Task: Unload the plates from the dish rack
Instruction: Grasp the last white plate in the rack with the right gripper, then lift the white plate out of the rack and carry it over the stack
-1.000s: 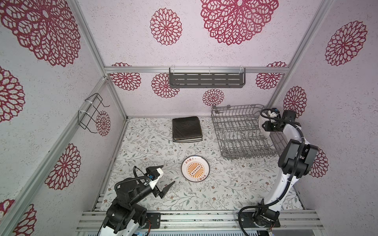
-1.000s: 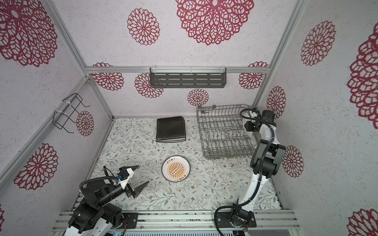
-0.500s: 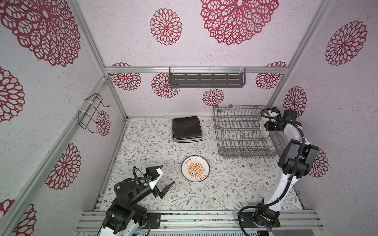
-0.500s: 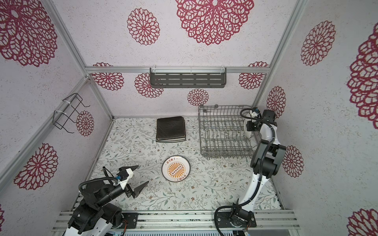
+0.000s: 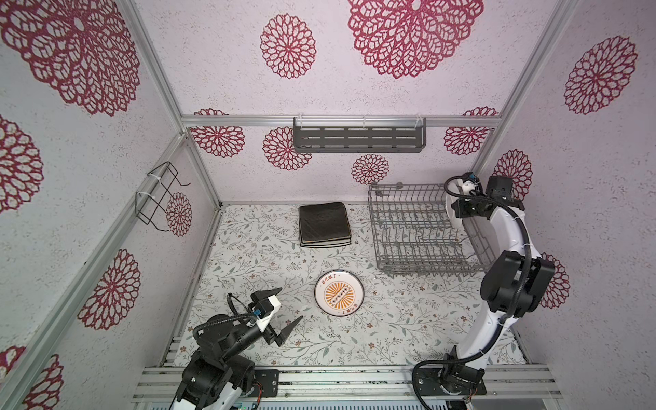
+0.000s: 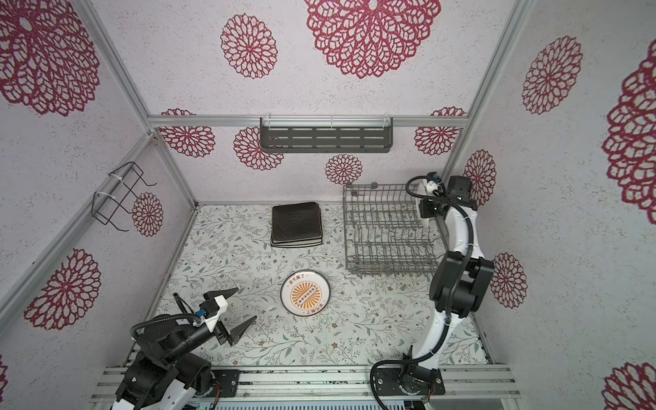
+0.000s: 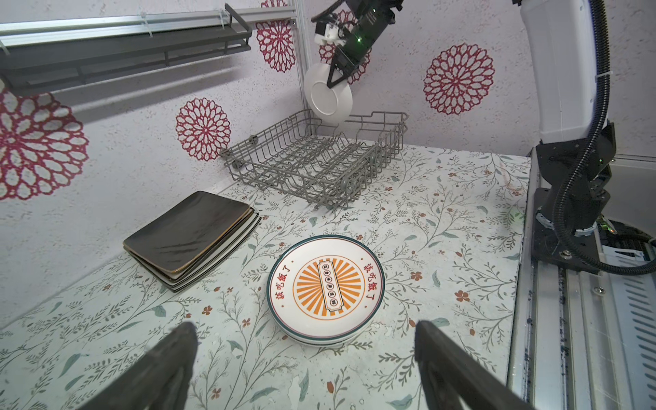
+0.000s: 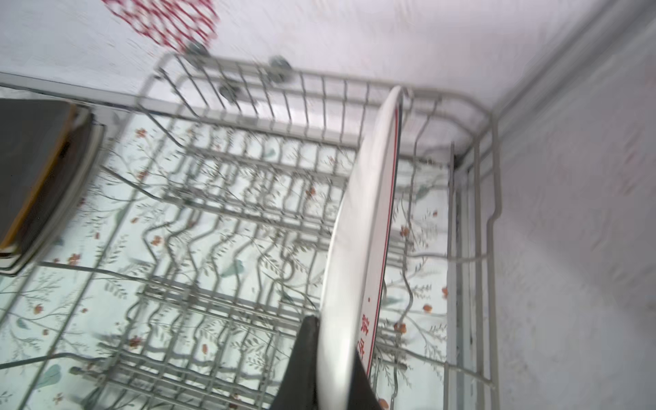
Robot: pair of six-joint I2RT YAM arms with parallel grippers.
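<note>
Right gripper (image 7: 333,82): clamped on plate (image 7: 328,99) rim, above rack's (image 5: 408,227) far right corner.
Left gripper (image 5: 290,303): jaws apart, table's (image 5: 390,319) front left.
Risk: plate may snag rack or slip from the thin rim pinch.

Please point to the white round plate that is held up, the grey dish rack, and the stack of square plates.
white round plate (image 7: 328,97): left wrist view, its plain underside.
dish rack (image 7: 273,140): left wrist view, its side wall.
stack of square plates (image 7: 188,230): left wrist view, the top black plate.
</note>
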